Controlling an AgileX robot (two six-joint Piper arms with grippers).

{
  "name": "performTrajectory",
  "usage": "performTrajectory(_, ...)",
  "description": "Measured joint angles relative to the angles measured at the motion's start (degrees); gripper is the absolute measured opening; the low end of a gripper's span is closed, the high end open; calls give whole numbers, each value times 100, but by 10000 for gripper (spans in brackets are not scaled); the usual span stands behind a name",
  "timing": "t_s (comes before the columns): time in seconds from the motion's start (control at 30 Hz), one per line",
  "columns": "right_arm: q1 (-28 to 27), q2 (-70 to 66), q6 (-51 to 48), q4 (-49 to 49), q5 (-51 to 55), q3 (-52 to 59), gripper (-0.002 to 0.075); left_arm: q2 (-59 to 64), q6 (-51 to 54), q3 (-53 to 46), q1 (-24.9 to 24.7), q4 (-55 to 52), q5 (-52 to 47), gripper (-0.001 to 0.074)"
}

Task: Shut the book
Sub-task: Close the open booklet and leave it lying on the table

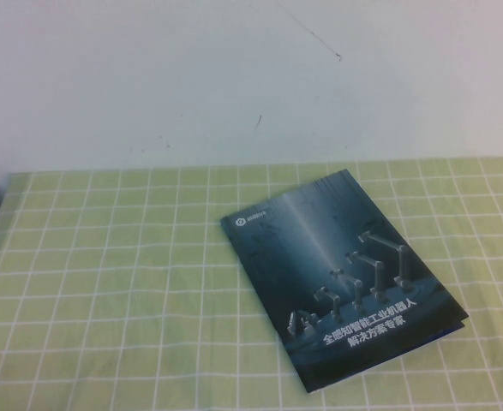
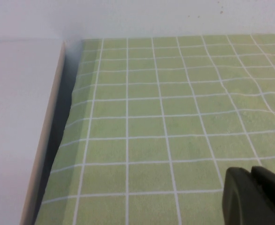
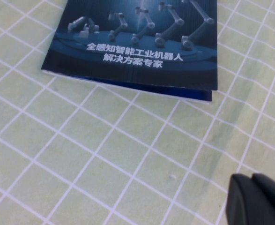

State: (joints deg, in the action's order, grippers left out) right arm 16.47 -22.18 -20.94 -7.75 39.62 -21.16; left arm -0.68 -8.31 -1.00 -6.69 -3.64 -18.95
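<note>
A thin, glossy dark-blue book [image 1: 341, 287] lies closed and flat, skewed on the green checked cloth [image 1: 105, 282], with bare cloth all round. The left claw [image 2: 252, 178], pinched together and empty, hangs near a white ledge [image 2: 20, 117]. The right claw [image 3: 252, 183], likewise pinched and empty, is near the book's bottom edge.

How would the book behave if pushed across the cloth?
The book looks thin and flat, so it is probably light and floppy, sliding rather than tipping. It looks smooth, so a tool may slip on it, and the wrinkled cloth could bunch. Left tool hangs over bare cloth; right tool hangs near the book's edge.
</note>
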Motion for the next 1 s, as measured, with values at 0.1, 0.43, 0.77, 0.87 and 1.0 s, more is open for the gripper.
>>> performTrajectory(0.1,0,0,0,0,0,0,-3,0,518,9,0,364,0,-4)
performTrajectory(0.43,0,0,0,0,0,0,-3,0,918,9,0,566,0,-4)
performTrajectory(0.77,0,0,0,0,0,0,-3,0,955,9,0,566,0,-4)
performTrajectory(0.87,0,0,0,0,0,0,-3,0,955,9,0,566,0,-4)
performTrajectory(1.0,0,0,0,0,0,0,-3,0,955,9,0,566,0,-4)
